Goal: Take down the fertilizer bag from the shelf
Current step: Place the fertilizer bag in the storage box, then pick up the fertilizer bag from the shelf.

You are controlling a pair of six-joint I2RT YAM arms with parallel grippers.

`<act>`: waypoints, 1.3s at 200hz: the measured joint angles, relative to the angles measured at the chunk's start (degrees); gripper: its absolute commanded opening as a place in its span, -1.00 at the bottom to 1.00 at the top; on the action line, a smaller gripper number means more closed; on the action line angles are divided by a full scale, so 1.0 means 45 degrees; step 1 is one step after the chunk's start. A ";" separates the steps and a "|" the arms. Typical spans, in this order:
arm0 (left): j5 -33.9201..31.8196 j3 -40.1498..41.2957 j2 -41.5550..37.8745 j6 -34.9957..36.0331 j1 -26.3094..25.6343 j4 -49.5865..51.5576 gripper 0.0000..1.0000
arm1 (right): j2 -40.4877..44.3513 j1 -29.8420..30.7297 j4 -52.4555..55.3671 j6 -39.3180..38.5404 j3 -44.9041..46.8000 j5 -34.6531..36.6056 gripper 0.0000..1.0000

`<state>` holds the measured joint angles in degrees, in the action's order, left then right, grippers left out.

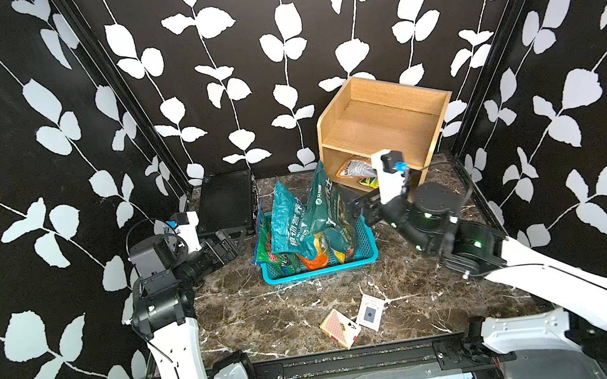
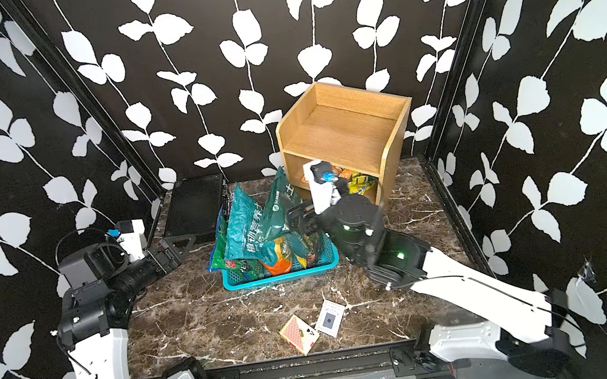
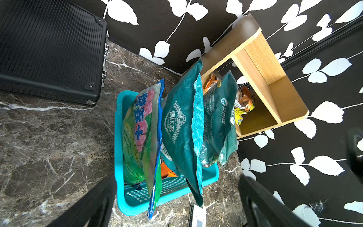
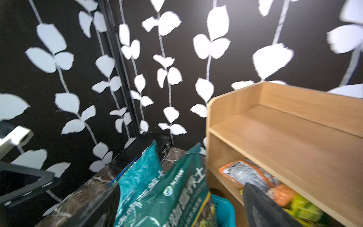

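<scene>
The light-wood shelf stands at the back right. On its middle tier lie an orange-and-white bag and a yellow bag. A teal fertilizer bag stands upright at the right end of the turquoise basket. My right gripper is open, its fingers wide on either side of that bag. My left gripper hovers open and empty, left of the basket.
Several other bags fill the basket, among them a green-and-pink one and a second teal one. A black ribbed case lies at the back left. A card box and a white packet lie near the front edge.
</scene>
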<state>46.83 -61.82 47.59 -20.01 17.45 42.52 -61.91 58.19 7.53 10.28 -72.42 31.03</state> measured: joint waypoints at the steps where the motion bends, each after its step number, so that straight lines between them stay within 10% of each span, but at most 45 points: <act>1: 0.0000 0.0000 0.0000 0.0000 0.0000 0.0000 0.97 | 0.0053 -0.0015 0.0039 0.0019 0.0044 0.0015 0.99; 127: -0.0049 0.0000 -0.0087 0.0019 0.0083 0.0005 0.97 | -0.1253 -0.3376 0.0311 0.3536 0.2098 0.0413 0.99; 192: -0.0141 0.0000 -0.0121 0.0015 0.0146 0.0005 0.97 | -0.4090 -0.7635 -0.1938 0.8597 0.1889 -0.4804 0.90; 260: -0.0078 0.0000 -0.0117 0.0015 0.0146 0.0000 0.97 | -0.4401 -0.7946 -0.2545 0.9700 0.1564 -0.6921 0.54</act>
<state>46.48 -61.82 47.07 -19.94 18.11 42.52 -81.71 22.44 -3.92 53.93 -65.39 -0.12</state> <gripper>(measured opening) 0.987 0.830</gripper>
